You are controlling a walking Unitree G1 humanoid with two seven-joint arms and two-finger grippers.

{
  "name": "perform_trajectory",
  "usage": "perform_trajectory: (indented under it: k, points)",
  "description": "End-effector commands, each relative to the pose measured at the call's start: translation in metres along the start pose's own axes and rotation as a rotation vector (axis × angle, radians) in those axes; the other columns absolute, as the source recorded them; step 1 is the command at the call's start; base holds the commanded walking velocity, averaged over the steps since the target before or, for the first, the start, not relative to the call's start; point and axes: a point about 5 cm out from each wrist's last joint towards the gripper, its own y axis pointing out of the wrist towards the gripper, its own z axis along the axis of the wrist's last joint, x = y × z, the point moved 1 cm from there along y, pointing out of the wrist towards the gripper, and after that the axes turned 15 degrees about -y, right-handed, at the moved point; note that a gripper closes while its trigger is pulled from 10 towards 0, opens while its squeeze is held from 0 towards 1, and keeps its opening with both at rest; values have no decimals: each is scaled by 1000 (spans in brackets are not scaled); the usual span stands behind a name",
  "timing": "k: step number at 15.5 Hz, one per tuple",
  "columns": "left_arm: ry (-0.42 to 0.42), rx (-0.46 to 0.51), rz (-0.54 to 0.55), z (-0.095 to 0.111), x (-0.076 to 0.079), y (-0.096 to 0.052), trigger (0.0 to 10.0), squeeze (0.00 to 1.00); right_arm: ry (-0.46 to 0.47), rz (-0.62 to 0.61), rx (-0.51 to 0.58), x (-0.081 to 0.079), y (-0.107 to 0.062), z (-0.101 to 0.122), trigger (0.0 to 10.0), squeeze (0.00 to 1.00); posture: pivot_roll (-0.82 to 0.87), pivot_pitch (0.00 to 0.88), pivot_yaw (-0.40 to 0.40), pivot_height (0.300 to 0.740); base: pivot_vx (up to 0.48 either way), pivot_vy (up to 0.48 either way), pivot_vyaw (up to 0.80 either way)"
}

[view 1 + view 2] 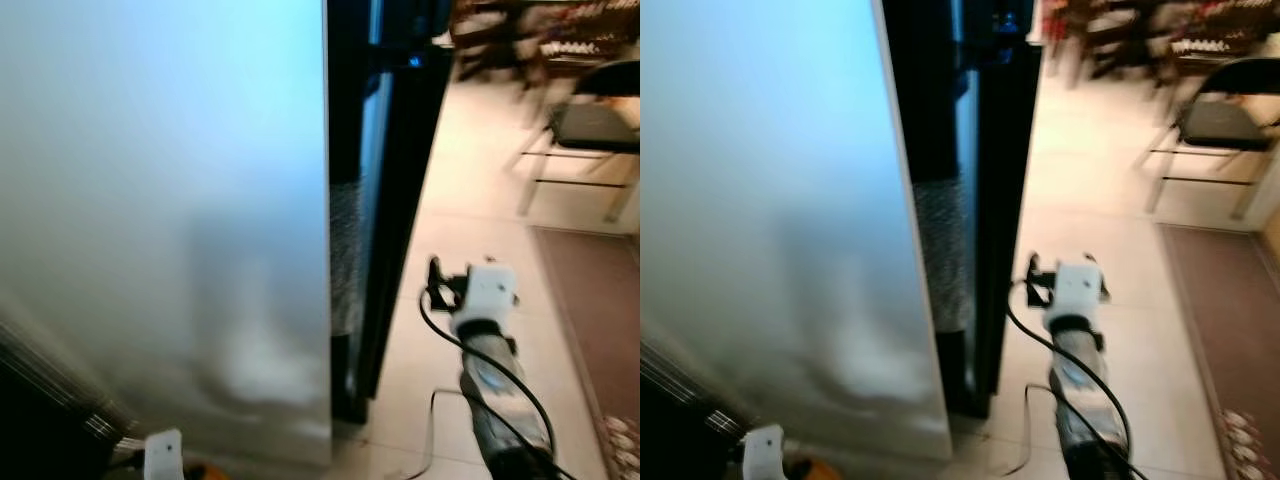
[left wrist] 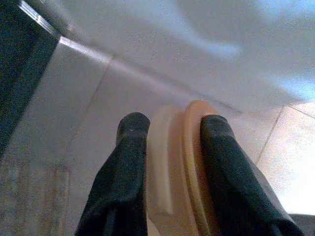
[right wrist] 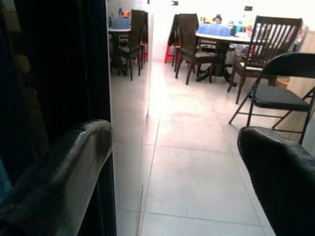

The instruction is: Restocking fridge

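- food thing (image 2: 179,162): a flat, round, peach and orange thing, maybe a lid or a tub on its edge. i cannot tell just what it is. it sits down low at about 7 o'clock in the head views, right by the foot of the fridge door.
- left gripper (image 2: 170,172): its two black fingers are squeezed on the round thing, one on each side. the gap is narrow, just as wide as the thing.
- fridge door (image 1: 170,200): big, pale and shiny, at 9 to 12 o'clock. it looks swung open, with the dark fridge edge (image 1: 385,180) at 12 o'clock.
- what could go wrong: the thing is smooth and held by its thin edge, so it could slip out or tip if the arm bumps the door.
- right gripper (image 3: 172,162): wide open, holding nothing, at 4 o'clock over the pale floor tiles (image 1: 470,200). it points at the chairs (image 3: 268,88) far off. it could knock the door edge if it swings in.
- head views are blurry, so aiming may be off.
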Motion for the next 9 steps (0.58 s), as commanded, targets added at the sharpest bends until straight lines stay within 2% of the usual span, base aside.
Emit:
perform_trajectory:
  k: [1,5,6,9]
  points:
    - [3,-71,33,-21,-9,-5,10000,0,3,12,9,0,-2,1,10000,0,-137,0,48,740,0,0,0]
    - [3,-69,37,-21,-10,-5,10000,0,5,85,20,-10,0,5,10000,0,-138,0,49,740,0,0,0]
    - [3,-69,37,-21,-10,-5,10000,0,-1,163,20,-19,-1,6,10000,0,-140,0,49,740,0,0,0]
    - [1,-66,34,-20,-8,-4,10000,0,-42,298,29,-35,-1,9,10000,0,-144,0,49,740,0,0,0]
